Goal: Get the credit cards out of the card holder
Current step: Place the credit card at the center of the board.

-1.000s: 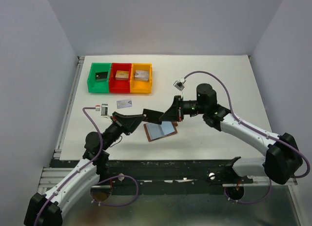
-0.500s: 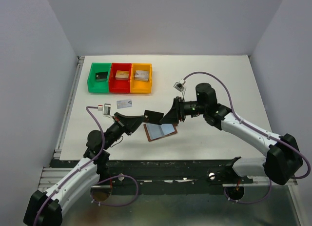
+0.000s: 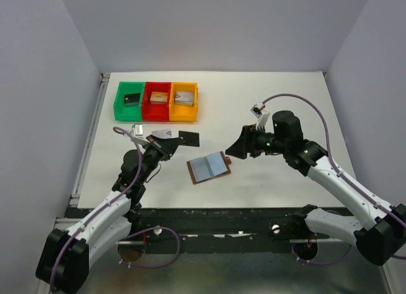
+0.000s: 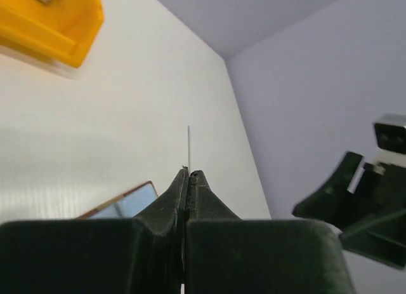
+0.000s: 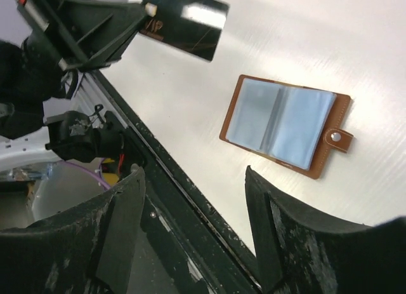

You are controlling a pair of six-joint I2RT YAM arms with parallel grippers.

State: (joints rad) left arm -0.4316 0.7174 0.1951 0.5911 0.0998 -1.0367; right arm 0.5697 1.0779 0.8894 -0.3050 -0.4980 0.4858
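Black credit card (image 3: pixel 186 139), pinched by its edge in the left gripper (image 3: pixel 166 145), may slip; right gripper (image 3: pixel 233 150) hangs spread, empty.

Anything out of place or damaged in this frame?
Nothing damaged or spilled. The card holder lies open, skewed on the table; the left gripper pinches a black card; one grey card lies loose near the red tray.

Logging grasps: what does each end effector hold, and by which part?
Left end effector pinches the black card by one short edge; right end effector is open, holding nothing.
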